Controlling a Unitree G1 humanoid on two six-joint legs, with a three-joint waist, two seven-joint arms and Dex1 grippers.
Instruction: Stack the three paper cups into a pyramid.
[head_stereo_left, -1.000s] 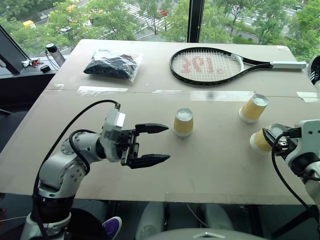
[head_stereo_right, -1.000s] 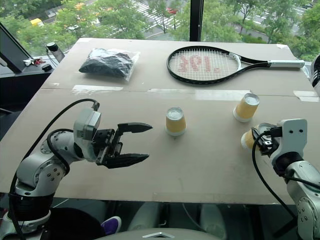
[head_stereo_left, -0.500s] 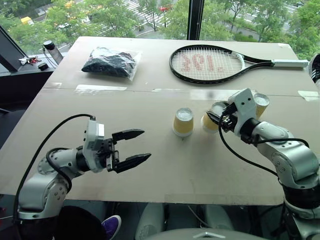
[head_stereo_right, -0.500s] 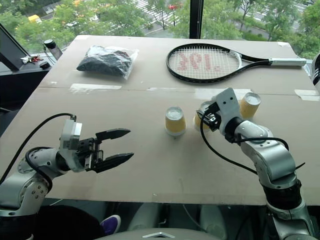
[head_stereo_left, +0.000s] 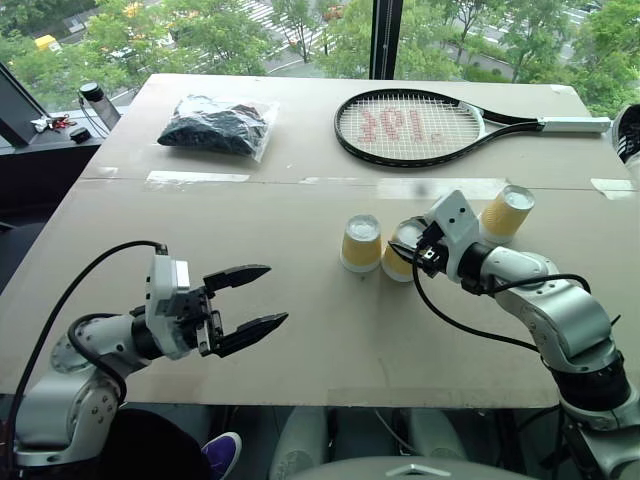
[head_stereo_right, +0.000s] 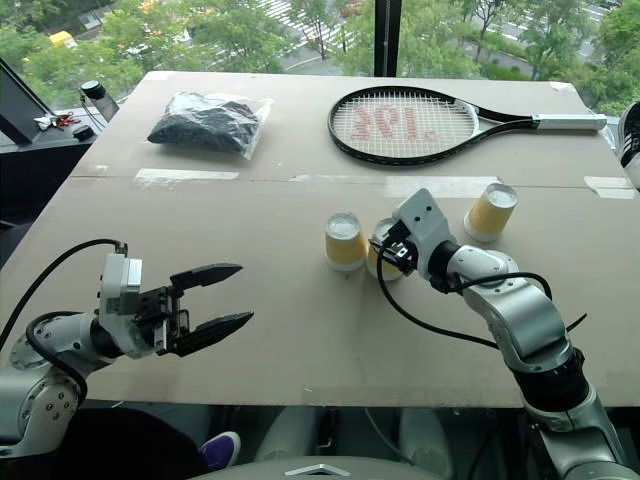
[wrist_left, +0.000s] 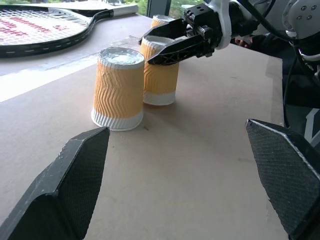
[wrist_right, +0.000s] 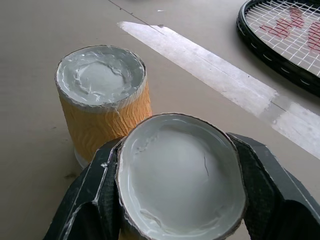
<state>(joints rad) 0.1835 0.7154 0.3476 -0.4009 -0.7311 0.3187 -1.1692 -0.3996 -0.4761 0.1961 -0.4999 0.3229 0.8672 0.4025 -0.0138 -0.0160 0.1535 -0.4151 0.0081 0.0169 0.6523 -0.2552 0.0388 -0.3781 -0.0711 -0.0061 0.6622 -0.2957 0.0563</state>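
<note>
- Head views: the right gripper (head_stereo_right: 392, 247) was clamped on one paper cup (head_stereo_left: 398, 262), base up, standing just beside the middle cup (head_stereo_left: 360, 243) on the table (head_stereo_left: 300, 210). The third cup (head_stereo_left: 505, 212) stood apart, on the far side of the right arm and near the tennis racket (head_stereo_left: 420, 126). The left gripper (head_stereo_left: 245, 298), jaws spread wide and empty, hung well short of all three, so the right arm was plainly the nearer.
- Left wrist view: the held cup (wrist_left: 160, 70) appeared to sit on the table, close against its neighbour (wrist_left: 118, 89), both upright, long axes vertical.
- Right wrist view: the fingers (wrist_right: 90, 200) pinched the cup (wrist_right: 180, 175) just below its upturned base; whether the two cups touched could not be told.
</note>
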